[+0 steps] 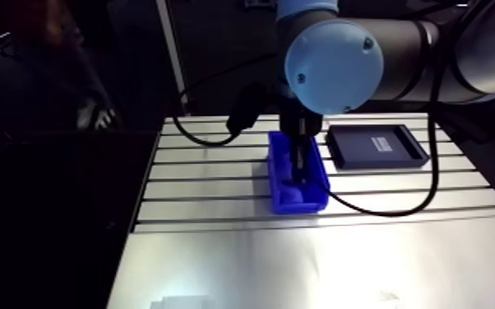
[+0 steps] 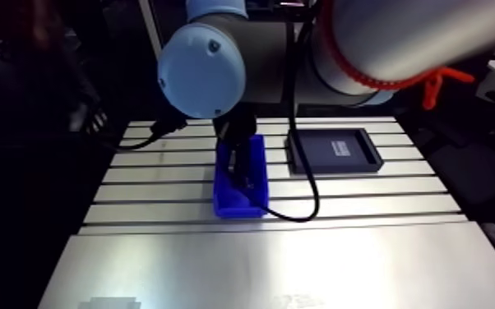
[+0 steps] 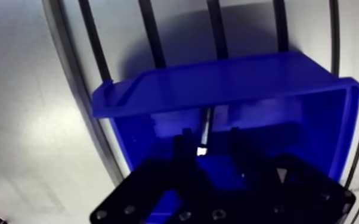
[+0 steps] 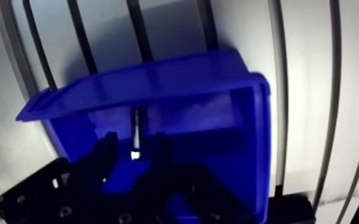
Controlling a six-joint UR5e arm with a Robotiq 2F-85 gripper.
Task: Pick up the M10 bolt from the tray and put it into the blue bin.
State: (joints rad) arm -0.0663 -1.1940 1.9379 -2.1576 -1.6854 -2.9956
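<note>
Wrist view puts the claw (image 3: 209,138) low inside the blue bin (image 3: 229,74), its fingers (image 3: 185,142) spread and released. The M10 bolt (image 3: 204,126) lies between them on the bin floor, touching neither, shaft pointing ahead toward the far wall. Arm view shows the dark tray (image 1: 378,146) just beside the bin on the slotted bench (image 1: 210,191).

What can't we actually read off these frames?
Bolt: wrist view, only a thin shaft shows; its lower end is just a bright tip between the fingers.
Blue bin floor: wrist view, largely covered by the pincer.
Tray: arm view, too dark and small to tell what it holds.
</note>
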